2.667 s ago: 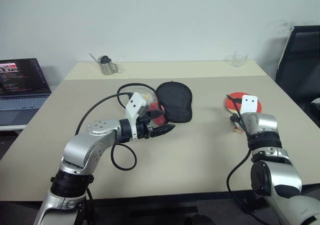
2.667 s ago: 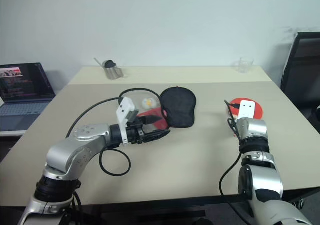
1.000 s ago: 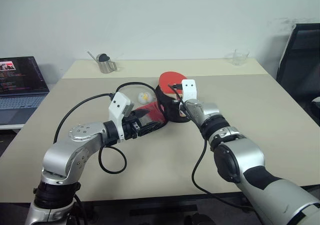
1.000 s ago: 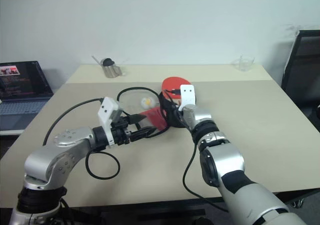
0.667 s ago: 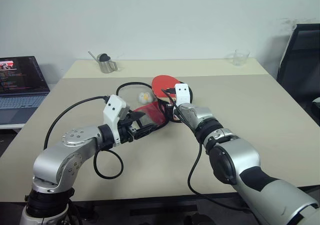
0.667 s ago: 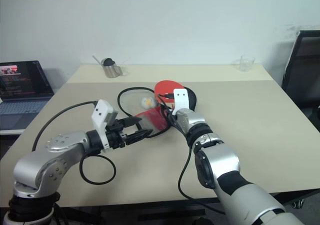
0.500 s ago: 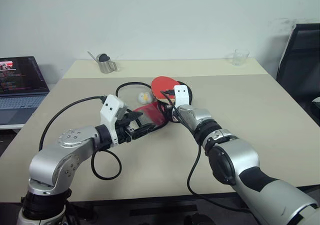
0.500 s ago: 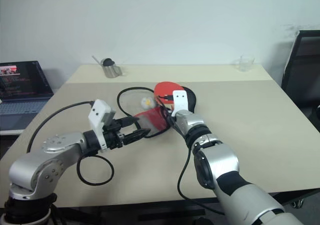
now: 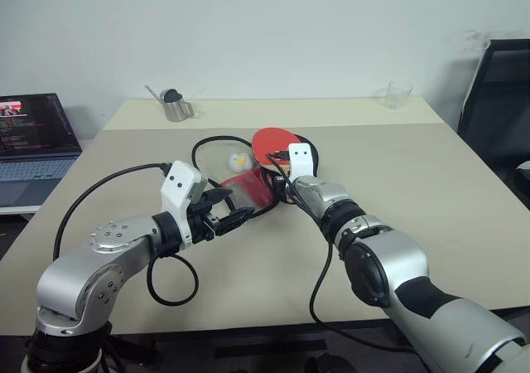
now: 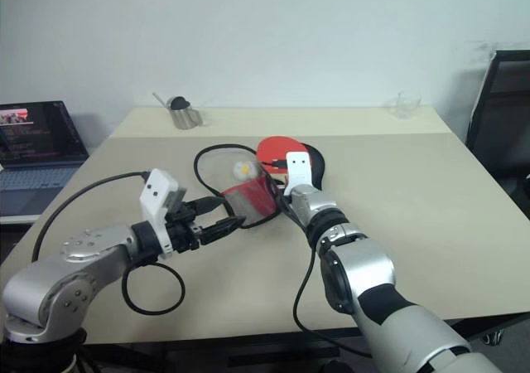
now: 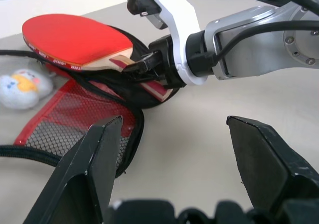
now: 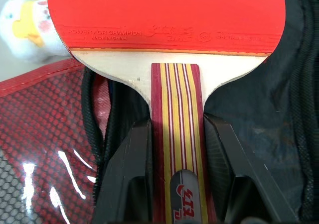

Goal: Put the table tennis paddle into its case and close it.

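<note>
Now right pincer [image 12: 174,184] clamps paddle [image 9: 267,143] by handle, blade over open case [image 9: 248,192]. Left pincer [image 11: 179,149] wide open, empty, just beside case. Best: lower blade flat into black half, keep handle in line. Beige surface [image 9: 414,191]; laptop [image 9: 37,137] far from case.

Beige table [image 9: 464,215] filling middle of room. Open laptop [image 9: 33,145] sitting off table's left edge, screen glowing. Small metal pitcher [image 9: 175,108] with dark lid standing at far left of tabletop. Clear glass cup [image 9: 398,96] standing at far right. Black chair [image 9: 501,108] standing beside table's right side.
</note>
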You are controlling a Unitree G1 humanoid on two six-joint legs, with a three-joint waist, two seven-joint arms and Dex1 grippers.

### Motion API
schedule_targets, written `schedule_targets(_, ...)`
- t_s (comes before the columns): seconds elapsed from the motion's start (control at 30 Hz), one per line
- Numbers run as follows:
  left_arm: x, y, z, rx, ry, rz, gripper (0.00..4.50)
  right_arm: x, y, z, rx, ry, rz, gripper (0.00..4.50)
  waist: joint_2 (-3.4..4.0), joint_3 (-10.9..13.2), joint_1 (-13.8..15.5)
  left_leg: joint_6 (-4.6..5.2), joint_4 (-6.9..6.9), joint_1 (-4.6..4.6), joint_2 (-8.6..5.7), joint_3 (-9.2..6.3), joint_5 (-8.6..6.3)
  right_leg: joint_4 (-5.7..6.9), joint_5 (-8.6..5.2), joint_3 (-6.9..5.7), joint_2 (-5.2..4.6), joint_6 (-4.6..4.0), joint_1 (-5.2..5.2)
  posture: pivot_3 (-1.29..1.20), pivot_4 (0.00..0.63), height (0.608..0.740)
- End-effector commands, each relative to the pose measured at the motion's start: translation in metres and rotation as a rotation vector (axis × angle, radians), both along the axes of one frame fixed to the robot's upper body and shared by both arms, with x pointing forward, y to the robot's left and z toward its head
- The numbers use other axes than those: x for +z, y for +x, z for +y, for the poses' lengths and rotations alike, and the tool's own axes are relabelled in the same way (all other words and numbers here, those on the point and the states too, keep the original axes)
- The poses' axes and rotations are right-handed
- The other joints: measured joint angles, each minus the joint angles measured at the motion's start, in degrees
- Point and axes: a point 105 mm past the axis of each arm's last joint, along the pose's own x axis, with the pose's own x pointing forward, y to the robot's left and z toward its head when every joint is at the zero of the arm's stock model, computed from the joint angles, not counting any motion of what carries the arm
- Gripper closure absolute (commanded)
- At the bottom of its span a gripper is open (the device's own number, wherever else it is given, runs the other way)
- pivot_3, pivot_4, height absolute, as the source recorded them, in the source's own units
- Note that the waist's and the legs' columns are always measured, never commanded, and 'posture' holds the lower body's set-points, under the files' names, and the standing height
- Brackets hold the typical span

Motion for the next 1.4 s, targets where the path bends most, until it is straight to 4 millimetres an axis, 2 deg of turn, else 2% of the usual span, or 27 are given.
schedule_targets(0.03,0.012,-0.005,-0.002,-0.008,0.002,-0.057,0.84,0.03,0.007,0.003,-0.003,0.014,-0.1,3.42,0.0,0.0,0.0,0.0,0.0,0.0,0.0,0.0,0.0,0.0,0.0,0.0,0.0,0.0,0.0,0.0,0.15,0.74)
schedule_targets(0.47,0.015,-0.005,0.0,0.001,0.015,-0.063,0.84,0.023,0.005,0.005,0.001,0.006,-0.091,3.42,0.0,0.0,0.0,0.0,0.0,0.0,0.0,0.0,0.0,-0.01,0.0,0.0,0.0,0.0,0.0,0.0,0.15,0.74)
schedule_targets(0.77,0.014,-0.005,-0.001,0.001,0.016,-0.062,0.84,0.021,0.005,0.002,-0.019,0.017,-0.081,0.42,0.0,0.0,0.0,0.0,0.0,0.03,0.0,0.0,0.0,0.0,0.0,0.0,0.0,-0.01,0.02,0.0,0.15,0.74)
schedule_targets(0.8,0.014,-0.005,-0.001,0.001,0.015,-0.062,0.84,0.022,0.005,0.002,-0.019,0.019,-0.083,0.12,0.0,0.0,0.0,0.0,0.0,0.04,0.0,0.0,0.0,0.01,-0.01,0.0,0.0,-0.01,0.02,0.0,0.15,0.74)
schedule_targets(0.83,0.014,-0.005,-0.001,0.001,0.016,-0.062,0.84,0.024,0.006,0.002,-0.02,0.021,-0.085,0.02,0.0,0.0,0.0,0.0,0.0,0.04,0.0,0.01,0.0,0.01,-0.01,0.0,0.0,-0.01,0.02,0.0,0.15,0.74)
schedule_targets(1.1,0.014,-0.002,-0.004,-0.01,0.016,-0.06,0.84,0.035,0.008,0.002,-0.001,0.042,-0.104,0.02,0.0,0.0,-0.01,0.0,0.0,0.04,0.0,0.0,0.0,0.01,-0.01,0.0,0.0,-0.01,0.03,0.0,0.15,0.74)
schedule_targets(1.4,0.015,0.0,-0.005,-0.016,0.014,-0.068,0.84,0.024,0.004,0.006,0.022,0.019,-0.079,0.02,0.0,0.0,-0.04,0.0,-0.01,0.06,0.0,0.01,0.0,0.0,-0.01,0.0,0.0,-0.01,0.04,0.0,0.15,0.74)
